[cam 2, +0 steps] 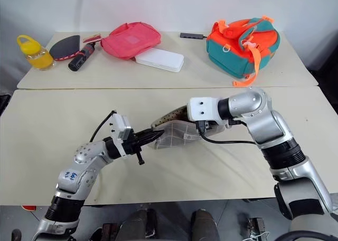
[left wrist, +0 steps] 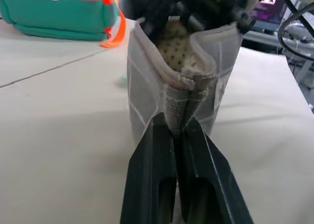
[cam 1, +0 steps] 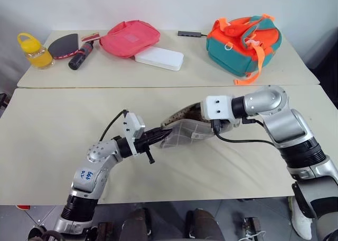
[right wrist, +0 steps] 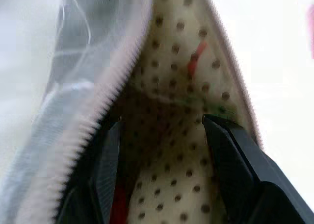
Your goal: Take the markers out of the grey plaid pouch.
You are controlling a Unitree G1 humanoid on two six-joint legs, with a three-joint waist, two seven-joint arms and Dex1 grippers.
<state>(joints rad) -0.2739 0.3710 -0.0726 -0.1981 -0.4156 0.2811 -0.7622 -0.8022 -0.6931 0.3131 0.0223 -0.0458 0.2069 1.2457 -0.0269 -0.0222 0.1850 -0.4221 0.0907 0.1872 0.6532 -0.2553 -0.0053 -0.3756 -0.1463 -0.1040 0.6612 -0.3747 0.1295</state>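
your left tool (cam 1: pixel 165 134) was clamped shut on the grey plaid pouch (cam 1: pixel 185 133) at its end, above the bench (cam 1: pixel 53 141); your right tool (right wrist: pixel 162 136) stood with fingers parted inside the mouth, a red marker (right wrist: pixel 196 57) lying deeper ahead, lengthwise along the pouch

The right gripper (right wrist: pixel 162 136) fingertips are swallowed by the grey plaid pouch (cam 1: pixel 186 131); a red marker inside can be made out.
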